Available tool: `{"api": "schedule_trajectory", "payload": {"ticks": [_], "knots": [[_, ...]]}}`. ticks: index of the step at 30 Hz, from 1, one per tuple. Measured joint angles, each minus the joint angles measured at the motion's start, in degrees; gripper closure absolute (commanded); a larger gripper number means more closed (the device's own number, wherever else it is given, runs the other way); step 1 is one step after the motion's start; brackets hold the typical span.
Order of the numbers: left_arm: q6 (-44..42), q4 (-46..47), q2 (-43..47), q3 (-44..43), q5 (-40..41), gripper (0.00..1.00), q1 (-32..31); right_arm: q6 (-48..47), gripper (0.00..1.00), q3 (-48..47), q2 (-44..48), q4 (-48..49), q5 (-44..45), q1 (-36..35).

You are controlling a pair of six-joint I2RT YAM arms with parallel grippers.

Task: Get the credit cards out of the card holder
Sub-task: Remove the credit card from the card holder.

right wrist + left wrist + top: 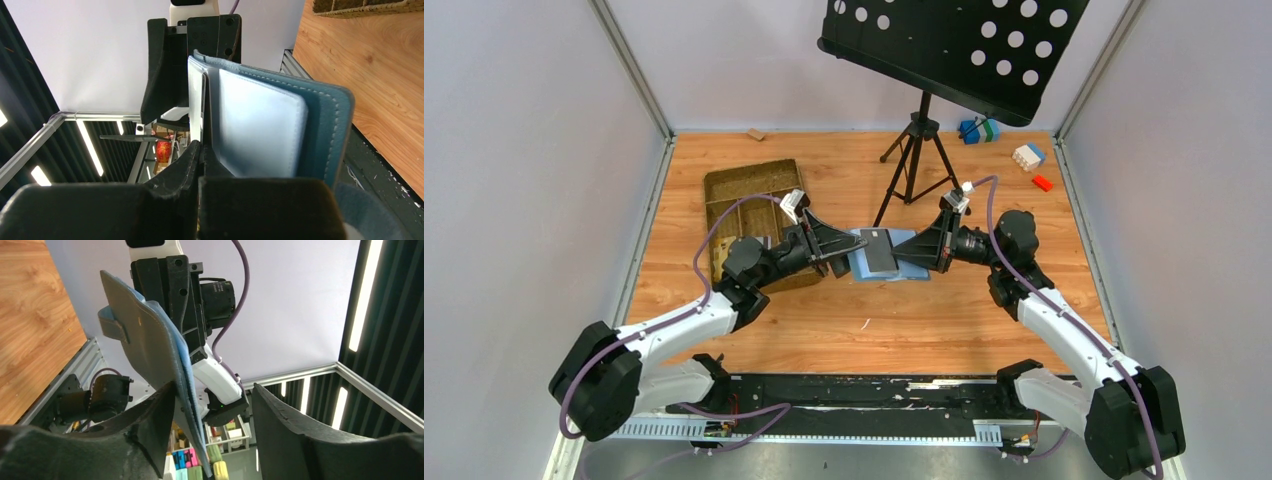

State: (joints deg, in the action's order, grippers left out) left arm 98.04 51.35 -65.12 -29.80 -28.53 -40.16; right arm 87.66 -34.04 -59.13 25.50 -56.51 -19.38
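Note:
The blue card holder (886, 266) is held up over the middle of the table between both grippers. A silvery grey card (879, 250) shows on it; the black card is hidden. My right gripper (917, 252) is shut on a thin leaf at one end of the holder (260, 130), its jaws pressed together (201, 147). My left gripper (842, 256) is open at the other end. In the left wrist view the holder (150, 350) hangs edge-on against one finger (160, 410), and the other finger (280, 425) stands apart from it. The gripper's midpoint (214, 390) is in the gap.
A brown compartmented tray (749, 215) lies just left of the left gripper. A black music stand (954, 45) on a tripod (914, 150) stands behind the grippers. Toy blocks (1029, 155) lie at the back right, and a small wooden block (755, 134) at the back left.

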Motion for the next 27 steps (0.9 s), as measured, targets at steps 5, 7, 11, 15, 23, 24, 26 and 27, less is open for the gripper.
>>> {"api": "schedule_trajectory", "payload": {"ticks": [5,7,11,15,23,24,26,27], "knots": [[-0.7,-0.6,0.5,0.3,0.5,0.55,0.0,-1.0,1.0,0.0,0.0,-1.3,0.0,0.0],[-1.7,-2.6,0.9,0.3,0.5,0.7,0.0,-1.6,1.0,-0.3,0.0,-2.5,0.0,-0.1],[-3.7,-7.2,1.3,0.0,0.3,1.0,0.0,-3.3,1.0,-1.9,0.0,-4.6,0.0,-0.1],[-5.0,-10.2,2.2,-0.5,0.3,1.0,0.1,-4.4,1.0,-2.5,0.0,-5.9,0.0,0.0],[-4.9,-9.9,2.4,-0.6,0.6,1.0,0.0,-4.8,1.0,-2.5,0.0,-6.2,-0.1,0.0],[-4.8,-9.9,2.4,-0.6,0.6,1.0,0.0,-4.8,1.0,-2.4,0.0,-6.2,-0.1,0.1],[-4.7,-9.9,2.4,-0.5,0.6,1.0,0.0,-4.8,1.0,-2.3,0.0,-6.2,-0.1,0.2],[-4.7,-9.9,2.4,-0.5,0.6,1.0,0.0,-4.8,1.0,-2.3,0.0,-6.2,-0.1,0.3]]}}
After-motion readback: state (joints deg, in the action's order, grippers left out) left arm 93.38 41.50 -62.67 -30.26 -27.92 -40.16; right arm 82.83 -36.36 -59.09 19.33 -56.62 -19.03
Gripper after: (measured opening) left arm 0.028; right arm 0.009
